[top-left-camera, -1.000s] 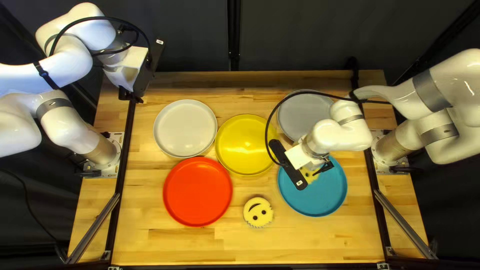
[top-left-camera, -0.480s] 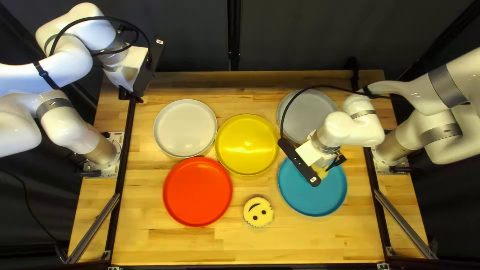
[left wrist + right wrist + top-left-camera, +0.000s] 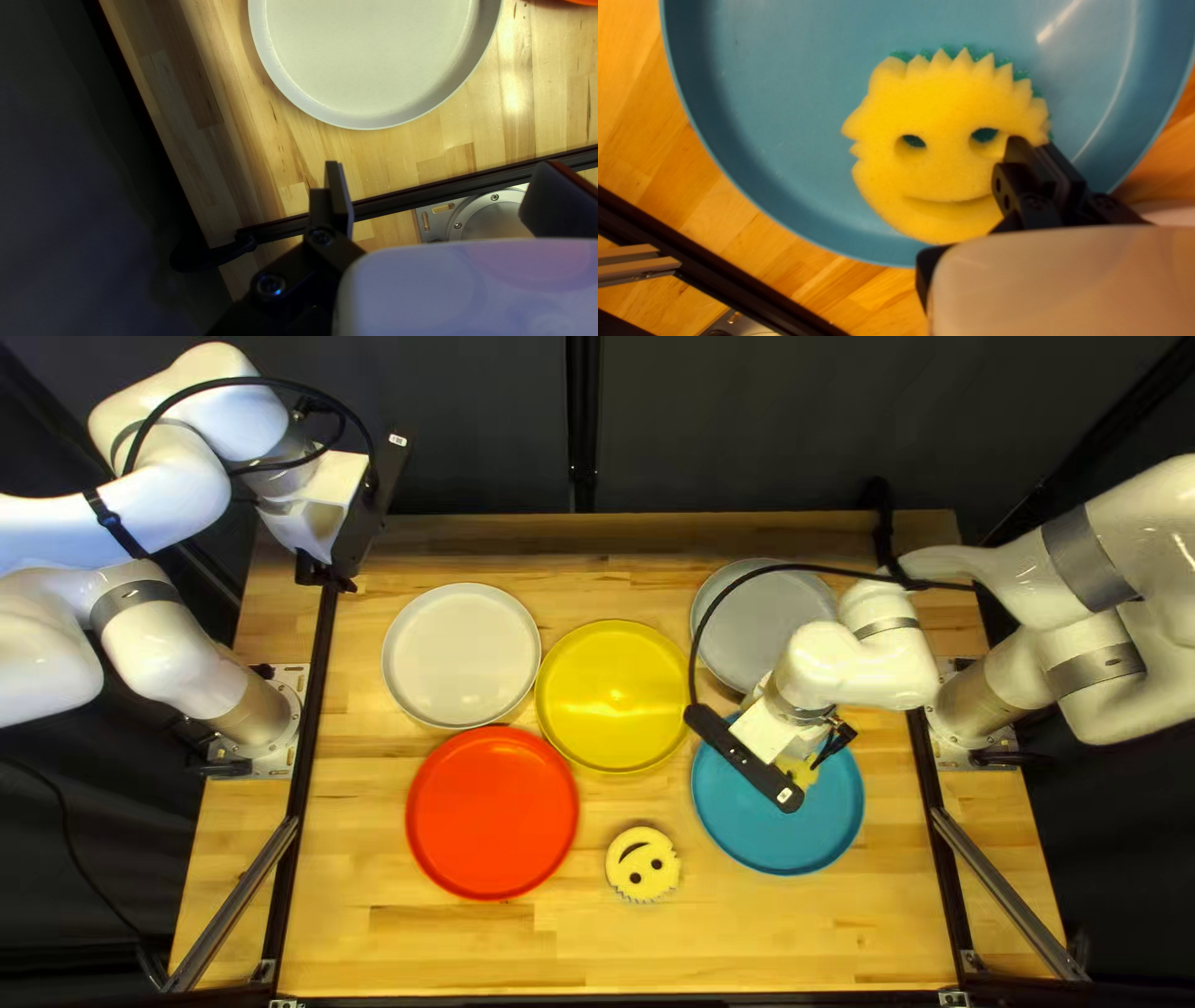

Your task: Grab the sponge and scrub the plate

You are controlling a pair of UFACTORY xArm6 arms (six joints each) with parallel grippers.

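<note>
Work surface: a light wooden table [image 3: 436,948], with a dark curtain [image 3: 747,429] beyond its far edge. Both arm bases are mounted at the sides, outside black rails [image 3: 296,753]. The right pincer [image 3: 827,749] is over the blue plate [image 3: 784,840]. Relative to it, the grey plate [image 3: 753,604] lies beyond, the yellow plate [image 3: 610,697] to the left, and the red plate [image 3: 492,815] and off-white plate [image 3: 461,653] farther left. A second sponge [image 3: 642,864], with a smiling face, rests on the wood, left of the pincer and closer to the near edge.

Visibility limits: in the top left view, my right arm covers part of the blue plate and most of the sponge at the pincer, and it overlaps the grey plate. The held sponge's green backing shows only along its jagged edge. I cannot tell whether that backing touches the plate.

Pincer status, right: in the right wrist view, the fingers [image 3: 1021,158] are pinching the yellow smiling sponge [image 3: 946,168] near its edge. Most of the sponge extends to one side of them, over the plate.

Pincer status, left: the left pincer [image 3: 326,575] is spread wide, above the table's left side, near the off-white plate.
</note>
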